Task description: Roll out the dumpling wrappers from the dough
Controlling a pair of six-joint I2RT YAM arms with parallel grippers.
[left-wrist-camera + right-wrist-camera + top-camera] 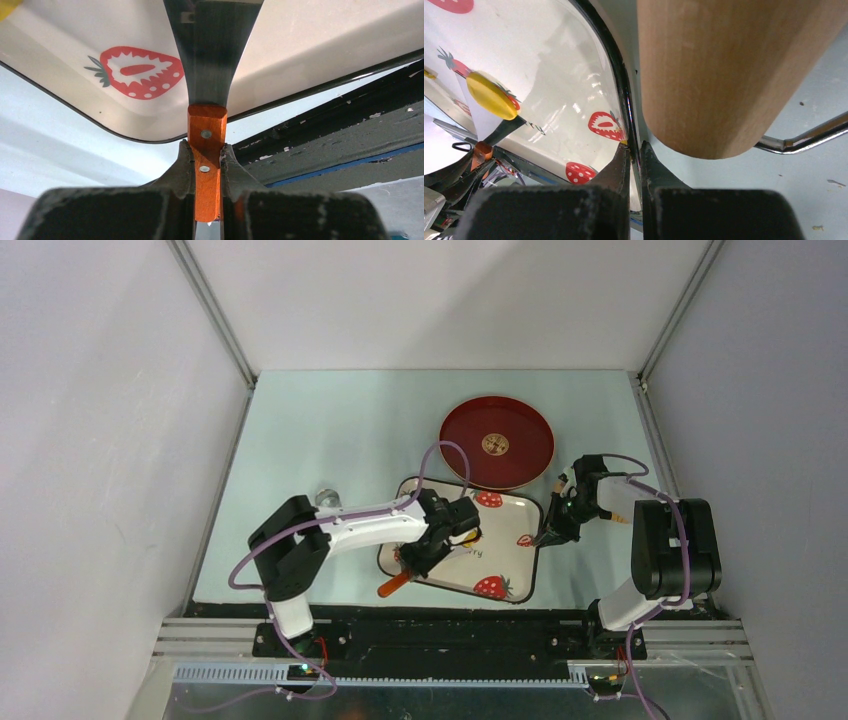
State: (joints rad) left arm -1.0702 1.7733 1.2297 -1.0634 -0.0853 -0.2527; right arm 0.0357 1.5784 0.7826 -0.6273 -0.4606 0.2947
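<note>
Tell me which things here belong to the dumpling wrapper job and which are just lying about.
Job: yellow dough disc, scraper, strawberry tray, rolling pin.
Lying idle: red plate, small shiny object left of the tray.

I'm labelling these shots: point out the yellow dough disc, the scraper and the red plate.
yellow dough disc (pixel 491 95): right wrist view, middle of its face.
scraper (pixel 205 150): left wrist view, orange handle between rivets.
red plate (pixel 465 430): top view, bare floor left of centre.
</note>
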